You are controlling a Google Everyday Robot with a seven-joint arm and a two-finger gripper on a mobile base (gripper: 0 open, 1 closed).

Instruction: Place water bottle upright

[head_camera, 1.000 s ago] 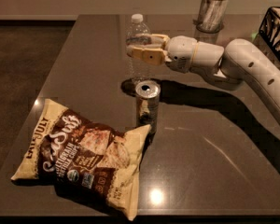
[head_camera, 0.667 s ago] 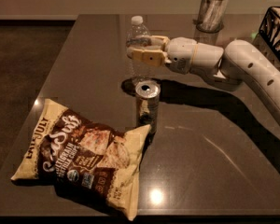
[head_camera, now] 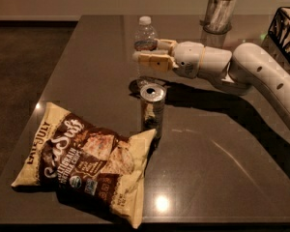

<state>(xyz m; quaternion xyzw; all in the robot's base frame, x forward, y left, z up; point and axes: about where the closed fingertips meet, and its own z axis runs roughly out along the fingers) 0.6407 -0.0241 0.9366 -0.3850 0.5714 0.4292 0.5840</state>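
Gripper (head_camera: 147, 50) over far-middle part of table (head_camera: 222, 168), reaching in from picture-right. Water bottle (head_camera: 145, 35) upright between its fingers (head_camera: 152, 59), one finger on each side, spread wider than it. Can (head_camera: 152, 108) upright just camera-side of gripper, apart from it. Chip bag (head_camera: 87, 161) lying flat nearer camera than can, picture-left of gripper, corner beside can. Glass container (head_camera: 218, 13) behind gripper, picture-right. Basket (head_camera: 286, 30) far picture-right, past arm (head_camera: 261, 74).

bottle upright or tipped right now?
Upright: bottle vertical, cap on top, gripper at its middle. Its base rests on the table.
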